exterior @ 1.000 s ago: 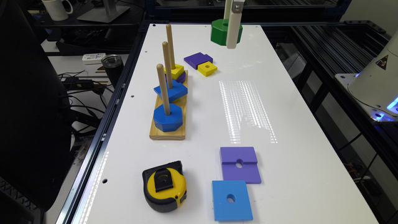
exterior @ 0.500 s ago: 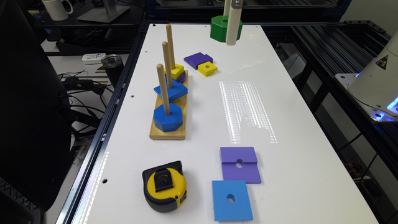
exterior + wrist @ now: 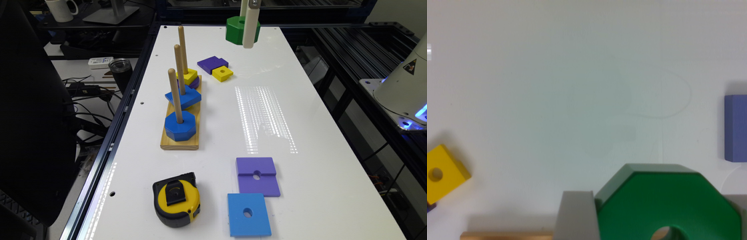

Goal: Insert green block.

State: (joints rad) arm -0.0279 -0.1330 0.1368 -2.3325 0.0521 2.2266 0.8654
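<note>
The hand [image 3: 251, 40] is closed on the thick dark-green octagonal block [image 3: 237, 30], holding it in the air above the white surface [image 3: 300, 110]. The wooden pegs [image 3: 175, 95] stand well off to one side — a slight tilt in the grip could catch the hole on a peg tip.

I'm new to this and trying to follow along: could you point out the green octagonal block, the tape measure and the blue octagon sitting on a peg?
Thick dark-green octagonal block [image 3: 235, 30]: exterior view, top face.
Yellow-and-black tape measure [image 3: 176, 203]: exterior view, yellow side.
Blue octagonal block [image 3: 180, 126]: exterior view, top face beside its wooden peg.
</note>
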